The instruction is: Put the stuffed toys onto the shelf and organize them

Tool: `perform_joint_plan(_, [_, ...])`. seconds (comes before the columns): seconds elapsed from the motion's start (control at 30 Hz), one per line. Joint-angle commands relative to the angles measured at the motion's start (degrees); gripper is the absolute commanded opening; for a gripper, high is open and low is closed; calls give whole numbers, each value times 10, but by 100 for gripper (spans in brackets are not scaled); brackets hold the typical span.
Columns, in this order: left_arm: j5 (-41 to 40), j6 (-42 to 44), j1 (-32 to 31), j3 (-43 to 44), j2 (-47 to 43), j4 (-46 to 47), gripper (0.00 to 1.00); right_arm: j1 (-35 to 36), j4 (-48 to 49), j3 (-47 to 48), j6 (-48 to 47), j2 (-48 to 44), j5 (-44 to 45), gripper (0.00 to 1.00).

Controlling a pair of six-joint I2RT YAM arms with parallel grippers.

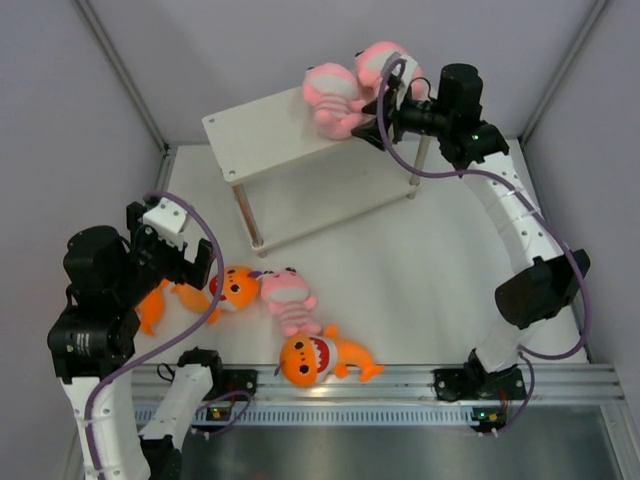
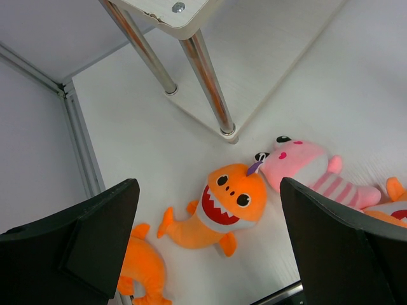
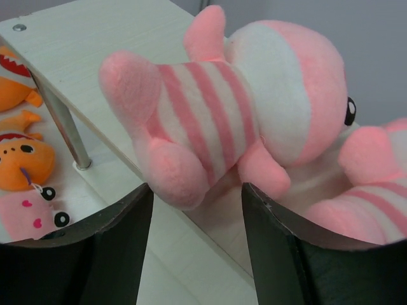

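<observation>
While our left claw (image 2: 208, 187) hung wide open, an orange shark (image 2: 219, 213) lay directly beneath it, a pink plush (image 2: 299, 162) just right of that. Our right claw (image 3: 194, 190) stood parted, flanking the tail of a pink striped toy (image 3: 241, 108) lying on the shelf (image 3: 95, 51) top ahead.

Bright, even, diffuse light from above fills all three views, so the white worktop (image 1: 420, 260) carries only soft, faint shadows around the shelf (image 1: 270, 135). There is a small hot glare on the metal rail (image 1: 420, 378) at the near edge, and thin bright streaks run down the chrome legs (image 2: 206, 82). The overhead view is sharp throughout, while in the wrist views the left fingers (image 2: 331, 248) and right fingers (image 3: 114, 254) are dark, underexposed and soft-edged, and the close pink toy (image 3: 254, 108) looks slightly out of focus.
</observation>
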Motion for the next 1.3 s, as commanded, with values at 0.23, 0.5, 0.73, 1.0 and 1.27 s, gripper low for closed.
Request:
perform_joint_plan(0.23, [6,11,-1,-4,-6,12,99,-6,194,-112,227,-153,151,61])
perform_joint_plan(0.5, [6,7,-1,0,-7,12,98,19,252,-186,321,-172,240,62])
perform_joint_plan(0.73, [8,6,-1,-5,-12,13,99,53,222,-167,339,-124,232,61])
perform_joint_plan(1.0, [7,8,1,-9,-13,12,99,56,202,-152,325,-103,256,59])
perform_joint_plan(1.27, [5,11,1,-12,-13,13,99,55,150,-113,284,-81,297,55])
